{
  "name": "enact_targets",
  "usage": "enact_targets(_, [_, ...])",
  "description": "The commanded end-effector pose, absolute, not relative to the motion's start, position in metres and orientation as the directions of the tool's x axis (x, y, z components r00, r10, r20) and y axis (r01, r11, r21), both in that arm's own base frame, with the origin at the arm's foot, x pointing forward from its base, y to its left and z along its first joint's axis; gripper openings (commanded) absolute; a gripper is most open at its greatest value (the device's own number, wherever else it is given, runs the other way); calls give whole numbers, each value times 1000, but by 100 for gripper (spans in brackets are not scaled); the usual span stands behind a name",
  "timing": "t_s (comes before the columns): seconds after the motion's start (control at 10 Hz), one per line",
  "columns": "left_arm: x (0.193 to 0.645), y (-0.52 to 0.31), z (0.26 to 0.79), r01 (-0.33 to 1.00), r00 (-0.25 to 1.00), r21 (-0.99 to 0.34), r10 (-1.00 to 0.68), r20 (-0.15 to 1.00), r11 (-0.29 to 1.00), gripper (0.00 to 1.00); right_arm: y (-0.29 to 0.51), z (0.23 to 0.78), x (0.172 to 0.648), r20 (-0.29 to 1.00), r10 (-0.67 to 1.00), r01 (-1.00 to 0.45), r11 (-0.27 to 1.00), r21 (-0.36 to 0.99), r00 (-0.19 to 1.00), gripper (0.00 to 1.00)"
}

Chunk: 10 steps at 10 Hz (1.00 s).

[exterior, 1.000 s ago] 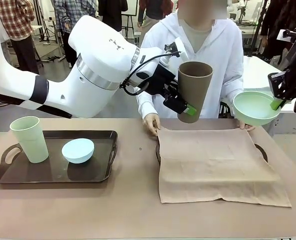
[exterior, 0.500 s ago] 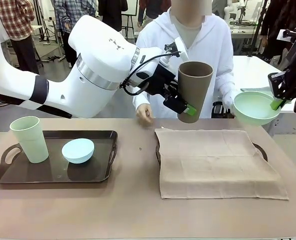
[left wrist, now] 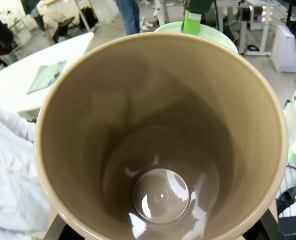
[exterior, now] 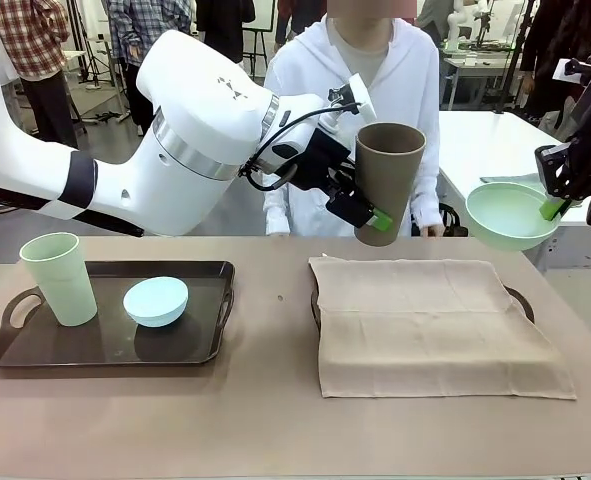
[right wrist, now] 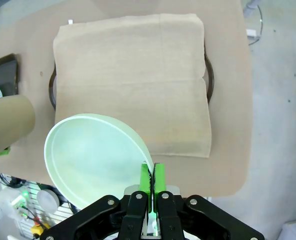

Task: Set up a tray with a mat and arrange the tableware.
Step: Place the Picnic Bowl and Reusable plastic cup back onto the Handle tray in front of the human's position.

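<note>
Left gripper point(exterior: 373, 215) clamps brown tumbler point(exterior: 388, 175) above far edge of table point(exterior: 275, 420), one finger hidden. Right gripper point(exterior: 553, 207) pinches mint green bowl point(exterior: 505, 215) by rim near far right corner. Mat point(exterior: 435, 320) hides right tray point(exterior: 522, 300) except handles. Pale green tumbler point(exterior: 58, 278), light blue bowl point(exterior: 156, 300): left tray point(exterior: 35, 345).

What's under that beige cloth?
A dark tray: its handles poke out at both sides of the cloth. The rest of it is covered.

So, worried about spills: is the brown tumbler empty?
Empty: the left wrist view looks straight into the brown tumbler and shows its bare, glossy bottom.
</note>
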<state>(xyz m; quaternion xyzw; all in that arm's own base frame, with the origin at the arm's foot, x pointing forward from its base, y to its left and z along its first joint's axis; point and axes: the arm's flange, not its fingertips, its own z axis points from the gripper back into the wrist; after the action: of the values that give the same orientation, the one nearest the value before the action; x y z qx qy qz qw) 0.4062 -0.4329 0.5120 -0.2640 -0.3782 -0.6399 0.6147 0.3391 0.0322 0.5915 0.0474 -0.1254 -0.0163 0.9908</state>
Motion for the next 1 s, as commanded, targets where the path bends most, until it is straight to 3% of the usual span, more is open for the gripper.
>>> enact_targets(0.0, [407, -434, 514, 986, -118, 166, -584, 803, 30, 0, 33, 592, 338, 246, -42, 19, 995, 95, 968, 0])
enact_targets(0.9, [407, -434, 514, 986, -118, 166, -584, 803, 30, 0, 33, 592, 338, 246, -42, 19, 995, 95, 968, 0])
